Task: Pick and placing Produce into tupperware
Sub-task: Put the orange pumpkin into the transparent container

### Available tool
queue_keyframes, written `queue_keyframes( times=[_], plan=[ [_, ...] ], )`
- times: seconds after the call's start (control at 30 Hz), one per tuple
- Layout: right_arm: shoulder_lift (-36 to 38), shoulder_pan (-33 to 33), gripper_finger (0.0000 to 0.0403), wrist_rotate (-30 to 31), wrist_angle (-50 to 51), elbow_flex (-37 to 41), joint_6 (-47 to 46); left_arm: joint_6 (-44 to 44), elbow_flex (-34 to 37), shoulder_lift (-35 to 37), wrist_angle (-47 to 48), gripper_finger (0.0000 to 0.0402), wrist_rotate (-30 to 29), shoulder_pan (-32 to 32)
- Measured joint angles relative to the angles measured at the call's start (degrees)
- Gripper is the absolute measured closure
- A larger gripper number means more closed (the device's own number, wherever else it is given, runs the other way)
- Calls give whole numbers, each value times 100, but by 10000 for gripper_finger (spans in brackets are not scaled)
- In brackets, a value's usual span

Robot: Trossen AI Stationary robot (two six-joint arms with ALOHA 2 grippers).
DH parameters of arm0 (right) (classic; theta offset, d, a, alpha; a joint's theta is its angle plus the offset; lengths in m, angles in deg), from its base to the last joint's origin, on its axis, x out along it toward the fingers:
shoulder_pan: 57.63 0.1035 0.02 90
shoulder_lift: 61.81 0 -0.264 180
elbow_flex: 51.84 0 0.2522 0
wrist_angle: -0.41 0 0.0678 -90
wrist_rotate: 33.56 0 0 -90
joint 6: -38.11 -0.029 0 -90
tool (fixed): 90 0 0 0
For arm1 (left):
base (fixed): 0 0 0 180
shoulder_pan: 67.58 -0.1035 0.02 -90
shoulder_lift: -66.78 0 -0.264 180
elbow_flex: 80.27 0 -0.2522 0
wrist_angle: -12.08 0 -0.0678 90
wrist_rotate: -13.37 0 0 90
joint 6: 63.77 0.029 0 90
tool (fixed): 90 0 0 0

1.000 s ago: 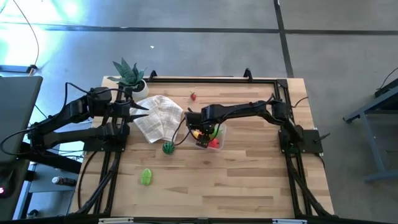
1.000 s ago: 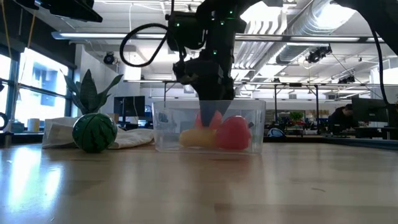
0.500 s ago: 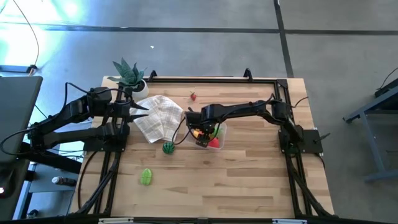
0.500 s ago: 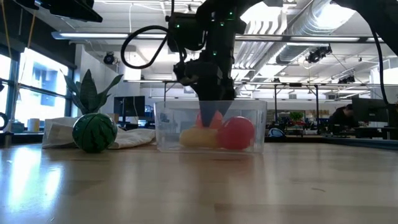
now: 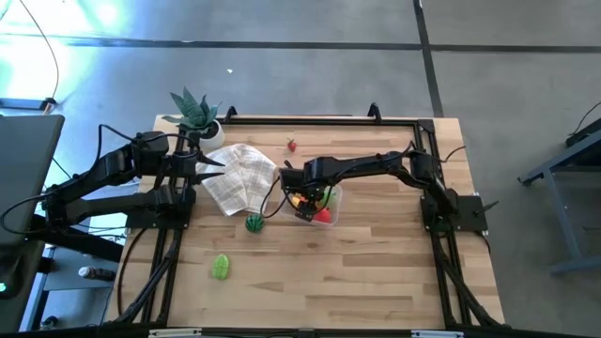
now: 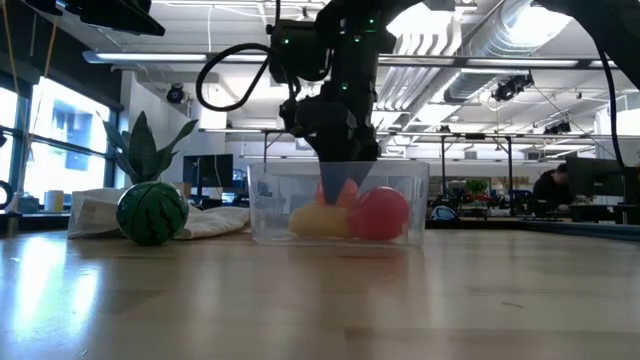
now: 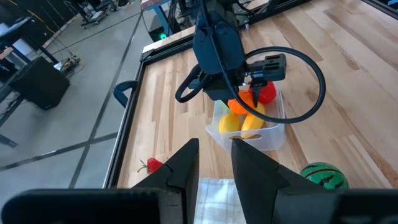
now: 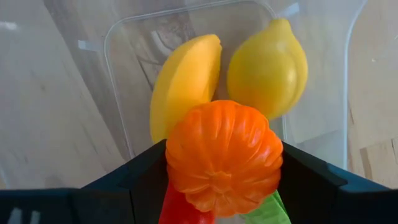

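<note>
The clear tupperware stands mid-table, holding a lemon, a yellow fruit, a red fruit and a green piece. My right gripper reaches down into it, shut on a ribbed orange fruit. At the far left my left gripper hangs raised, slightly open, with nothing between its fingers. A small watermelon, a green produce piece and a strawberry lie on the table. My right gripper pinches the orange fruit by its two opposite sides between its two fingers. The fingers come from above, pointing down. The fruit sits inside the tupperware's walls, over the red and green pieces; whether it rests on them I cannot tell.
A white printed cloth lies left of the tupperware, with a potted plant at the far left corner. A black frame runs along the table's far and side edges. Bare wood stretches across the near half.
The red fruit inside the tupperware has shifted a little toward the table's right, and the tupperware has been nudged slightly the same way. My right gripper has stayed low inside it.
</note>
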Motion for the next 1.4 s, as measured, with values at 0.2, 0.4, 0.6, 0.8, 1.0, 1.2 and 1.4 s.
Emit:
queue_keyframes(
  times=[0.2,0.4,0.6,0.8,1.0,1.2,1.4],
  plan=[
    [2,0,155,-2,-24,0,-8,1,0,0,0,316,0,-1],
    [2,0,155,-4,-43,0,-37,0,0,1,0,316,0,-1],
    [2,0,155,-7,-67,0,-155,0,0,0,-2,316,0,-2],
    [2,9,155,-9,-148,0,-157,1,0,2,0,316,0,-1],
    [4,9,155,-11,-155,0,-157,1,0,0,0,316,0,0],
    [4,8,155,-42,-199,-1,-143,2,0,2,0,316,0,0],
    [4,8,155,-102,-284,-2,-117,0,0,0,-2,316,0,-1]
  ],
)
